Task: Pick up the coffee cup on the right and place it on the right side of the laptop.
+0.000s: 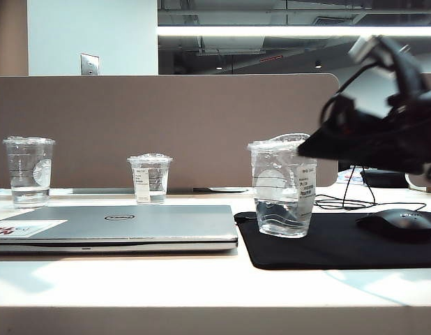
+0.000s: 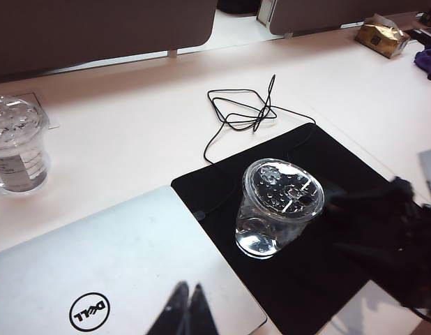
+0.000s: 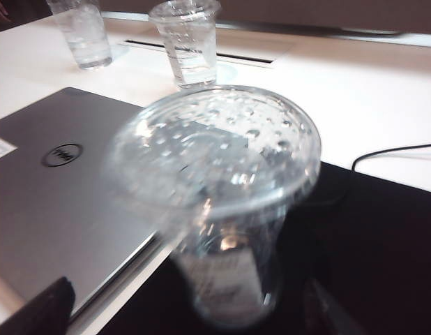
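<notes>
A: On the black mat (image 1: 320, 244), just right of the closed laptop (image 1: 132, 223), stands the coffee cup (image 1: 282, 188), upright, lid on, a little clear liquid at the bottom. Is that not where it belongs?

B: By my reading, yes, it sits on the laptop's right side. So the step in hand is the release and the retreat, and the care goes into not knocking it.

A: Where is the right gripper (image 3: 180, 307)?

B: Beside and above the cup in the exterior view, blurred, on the right. From its own wrist camera the two fingertips (image 3: 41, 310) stand wide, up level with the cup's lid, neither visibly pressing it (the blur makes contact hard to rule out). I call it released, holding nothing.

A: And the way out?

B: Straight up or straight back along the line of the fingers, I'd judge, so neither pad drags the thin plastic wall. A sideways swing risks tipping it toward the laptop or toward the mouse (image 1: 397, 225).

A: The left gripper (image 2: 187, 310)?

B: Hovering over the laptop lid, well apart from the cup; its dark fingertips look drawn together with nothing between them. It should simply keep clear
</notes>
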Controlling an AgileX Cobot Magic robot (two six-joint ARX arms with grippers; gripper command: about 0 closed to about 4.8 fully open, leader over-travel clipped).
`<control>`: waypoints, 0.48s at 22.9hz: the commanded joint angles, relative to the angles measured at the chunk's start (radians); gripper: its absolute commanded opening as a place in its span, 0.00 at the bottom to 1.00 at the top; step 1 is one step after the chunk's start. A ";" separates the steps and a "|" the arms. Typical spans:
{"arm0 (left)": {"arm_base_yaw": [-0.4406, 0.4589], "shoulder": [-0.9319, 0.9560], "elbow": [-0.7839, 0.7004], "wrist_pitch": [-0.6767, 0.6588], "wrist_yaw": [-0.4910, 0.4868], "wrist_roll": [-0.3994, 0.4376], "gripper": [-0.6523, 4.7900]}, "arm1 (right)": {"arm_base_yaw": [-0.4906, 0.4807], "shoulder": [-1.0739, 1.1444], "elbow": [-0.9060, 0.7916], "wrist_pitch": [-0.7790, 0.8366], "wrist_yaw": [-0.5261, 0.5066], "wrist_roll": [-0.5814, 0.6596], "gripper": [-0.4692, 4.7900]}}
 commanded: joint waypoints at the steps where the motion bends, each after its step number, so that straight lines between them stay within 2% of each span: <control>1: -0.001 -0.002 0.006 0.014 0.005 0.000 0.11 | 0.000 -0.169 -0.047 -0.099 0.010 -0.003 0.11; 2: -0.001 -0.002 0.006 0.014 0.005 0.000 0.11 | 0.001 -0.219 -0.051 -0.138 0.013 -0.003 0.07; 7: -0.001 -0.002 0.006 0.014 0.005 0.000 0.11 | 0.001 -0.472 -0.051 -0.381 0.084 -0.003 0.07; 9: -0.001 -0.002 0.006 0.014 0.005 0.000 0.11 | 0.001 -0.661 -0.051 -0.561 0.154 -0.003 0.07; 11: -0.001 -0.002 0.006 0.014 0.005 0.000 0.11 | 0.001 -0.765 -0.051 -0.681 0.166 -0.004 0.07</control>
